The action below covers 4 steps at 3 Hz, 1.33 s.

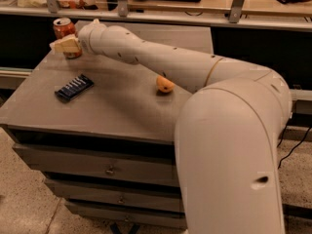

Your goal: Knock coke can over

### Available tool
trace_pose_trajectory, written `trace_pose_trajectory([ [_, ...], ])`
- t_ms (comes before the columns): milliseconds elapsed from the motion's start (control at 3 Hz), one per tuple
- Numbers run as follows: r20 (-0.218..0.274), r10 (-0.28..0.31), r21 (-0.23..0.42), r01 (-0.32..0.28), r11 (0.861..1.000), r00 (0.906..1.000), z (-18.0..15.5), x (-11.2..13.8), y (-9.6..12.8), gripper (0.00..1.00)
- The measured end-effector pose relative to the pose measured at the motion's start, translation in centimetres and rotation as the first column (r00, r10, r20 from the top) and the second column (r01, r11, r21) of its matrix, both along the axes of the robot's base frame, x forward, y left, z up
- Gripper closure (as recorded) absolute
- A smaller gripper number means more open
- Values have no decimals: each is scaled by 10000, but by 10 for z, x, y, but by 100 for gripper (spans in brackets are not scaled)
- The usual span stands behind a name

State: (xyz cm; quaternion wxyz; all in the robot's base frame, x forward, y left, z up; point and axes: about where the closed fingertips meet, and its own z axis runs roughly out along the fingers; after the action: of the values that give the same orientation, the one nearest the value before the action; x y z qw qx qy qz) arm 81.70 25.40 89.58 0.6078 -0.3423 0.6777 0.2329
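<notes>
Coke can (63, 26) is standing upright at the far left corner of the bench (122, 113); the gripper (65, 46) is hovering against its lower front, probably to push it over. Wide or narrow, I cannot tell.

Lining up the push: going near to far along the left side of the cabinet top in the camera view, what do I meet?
Nearest first: snack wrapper → gripper, near the far-left corner → coke can, upright right behind it.
</notes>
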Motion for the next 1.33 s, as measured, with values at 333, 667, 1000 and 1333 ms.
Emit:
trace_pose_trajectory([
  [333,79,262,98,-263,9996,9996,-3,14,15,3],
  [667,60,460,131,-461,9988,9989,-6,16,21,26],
  [1000,70,785,-5,-785,9969,9969,-8,17,27,50],
  [1333,330,971,-306,-961,9949,9947,6,22,22,73],
])
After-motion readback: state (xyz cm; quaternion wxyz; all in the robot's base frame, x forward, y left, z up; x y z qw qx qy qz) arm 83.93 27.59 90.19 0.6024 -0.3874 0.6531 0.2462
